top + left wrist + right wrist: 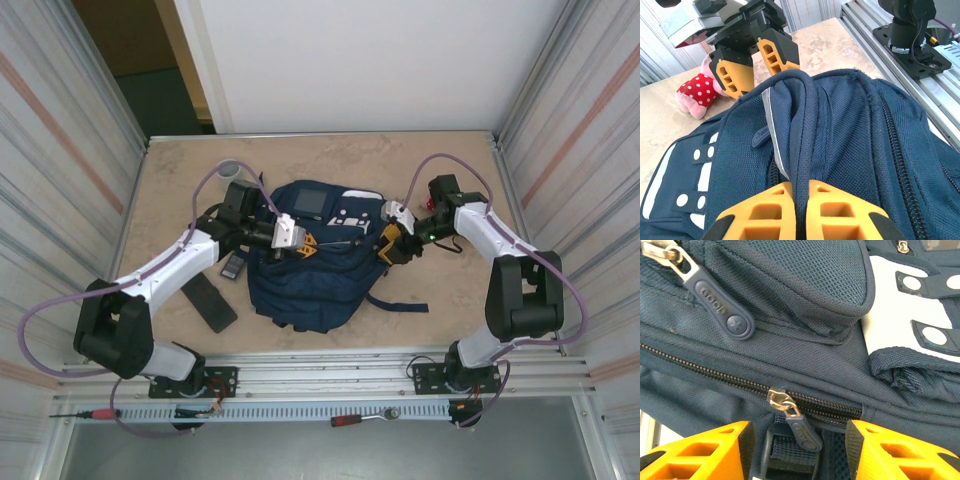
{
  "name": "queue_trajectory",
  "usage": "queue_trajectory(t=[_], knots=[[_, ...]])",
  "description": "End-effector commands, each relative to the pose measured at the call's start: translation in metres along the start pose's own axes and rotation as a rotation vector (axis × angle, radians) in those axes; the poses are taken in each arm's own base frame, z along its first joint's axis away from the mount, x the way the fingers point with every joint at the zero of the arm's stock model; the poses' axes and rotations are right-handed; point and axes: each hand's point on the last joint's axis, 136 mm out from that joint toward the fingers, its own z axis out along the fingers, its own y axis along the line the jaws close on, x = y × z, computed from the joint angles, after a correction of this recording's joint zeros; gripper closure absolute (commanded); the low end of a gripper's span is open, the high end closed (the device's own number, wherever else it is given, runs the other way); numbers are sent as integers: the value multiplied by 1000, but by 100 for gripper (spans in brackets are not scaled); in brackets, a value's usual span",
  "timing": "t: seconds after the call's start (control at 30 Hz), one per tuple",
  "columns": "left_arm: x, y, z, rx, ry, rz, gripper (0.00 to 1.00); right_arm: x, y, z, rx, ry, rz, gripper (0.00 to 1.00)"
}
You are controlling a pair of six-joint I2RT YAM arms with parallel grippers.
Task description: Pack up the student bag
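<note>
Top external view: a large navy-blue fabric backpack with white patches, the student bag [300,285], lies flat in the middle of the beige table [440,170], between the two arms. The left gripper [305,246] sits over the bag's upper left part and the right gripper [388,246] at its right edge. From this height I cannot tell how their fingers stand. A flat black rectangular object [210,302] lies on the table just left of the bag.

Left wrist view, close up: the left gripper [799,189] has its orange fingers [837,212] pressed together on a raised fold of the bag's [855,130] fabric, pinching it. Opposite, the right gripper [760,80] stands at the bag's far edge, fingers spread. Beyond it lies a pink plush toy in a red polka-dot dress [696,92].

Right wrist view: the right gripper [799,436] has its fingers [705,450] apart. A dark blue zipper pull [804,432] hangs in the gap, clear of both, below its metal slider [779,401].
</note>
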Motion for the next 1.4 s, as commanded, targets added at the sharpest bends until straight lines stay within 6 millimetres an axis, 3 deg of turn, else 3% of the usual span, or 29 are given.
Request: queue_trajectory(t=[0.0, 0.33, 0.5, 0.87, 1.1, 1.37], knots=[[-36, 17, -8, -27, -118, 147, 100, 5, -5, 8, -1, -5, 57, 50], [-24, 38, -4, -138, -63, 162, 100, 7, 15, 11, -36, -18, 101, 64], [-24, 37, -4, -139, -62, 173, 100, 9, 24, 11, -46, -34, 112, 69], [-29, 30, -6, -122, -87, 179, 100, -4, -13, 12, 40, -117, 222, 56], [-23, 35, -6, -158, -62, 165, 100, -14, -8, 6, 7, -175, 216, 69], [-13, 44, -4, -225, -2, 181, 100, -25, 13, -1, -62, -233, 192, 74]])
